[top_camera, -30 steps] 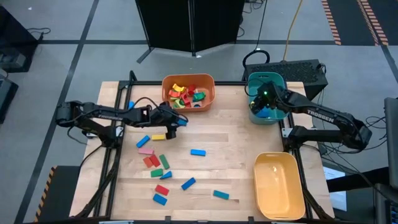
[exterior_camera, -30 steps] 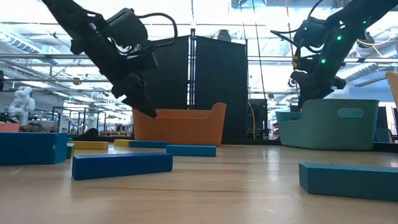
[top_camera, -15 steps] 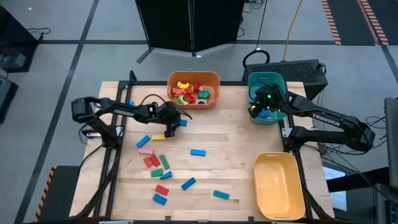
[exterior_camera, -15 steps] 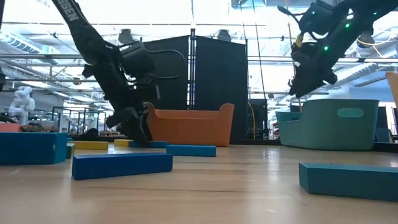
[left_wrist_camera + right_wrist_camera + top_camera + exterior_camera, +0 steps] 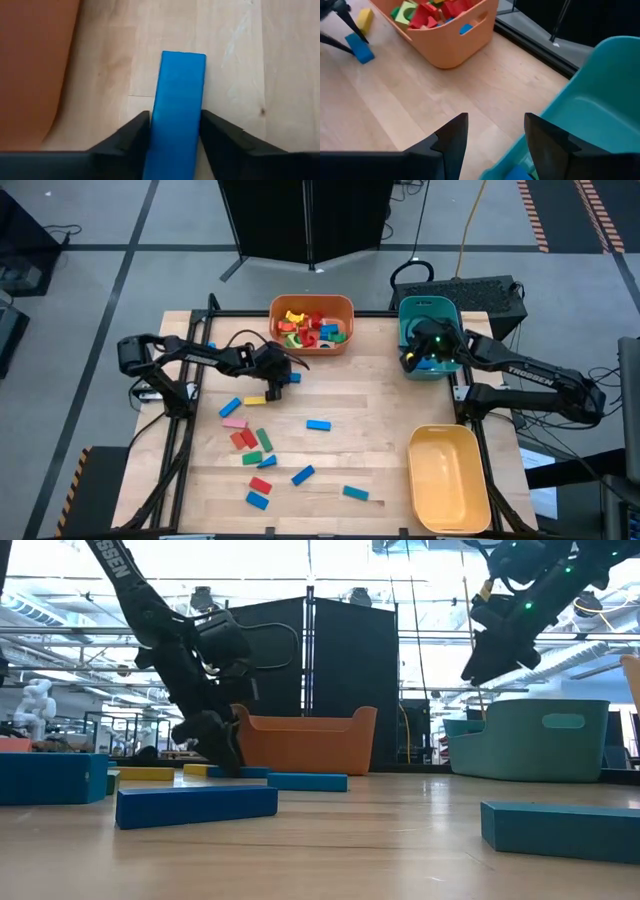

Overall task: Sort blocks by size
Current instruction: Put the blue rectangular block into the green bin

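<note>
My left gripper [image 5: 282, 375] is down on the table just in front of the orange bin [image 5: 312, 323], which holds several red, green, yellow and blue blocks. It is shut on a blue block [image 5: 180, 85] that lies flat on the wood, with a finger against each long side. Several more blocks [image 5: 262, 438] in blue, red, green, pink and yellow lie scattered on the left half of the table. My right gripper [image 5: 496, 125] hangs open and empty above the left edge of the teal bin [image 5: 428, 338], raised [image 5: 480, 665] over its rim.
An empty yellow bin [image 5: 448, 478] stands at the front right. A lone blue block [image 5: 318, 424] lies mid-table and a teal block [image 5: 355, 493] near the front edge. Black frame rails run along both table sides.
My left gripper dropped from beside the orange bin to the table and closed onto the blue block. The orange bin shifted slightly right. My right gripper rose from the teal bin toward its left edge.
</note>
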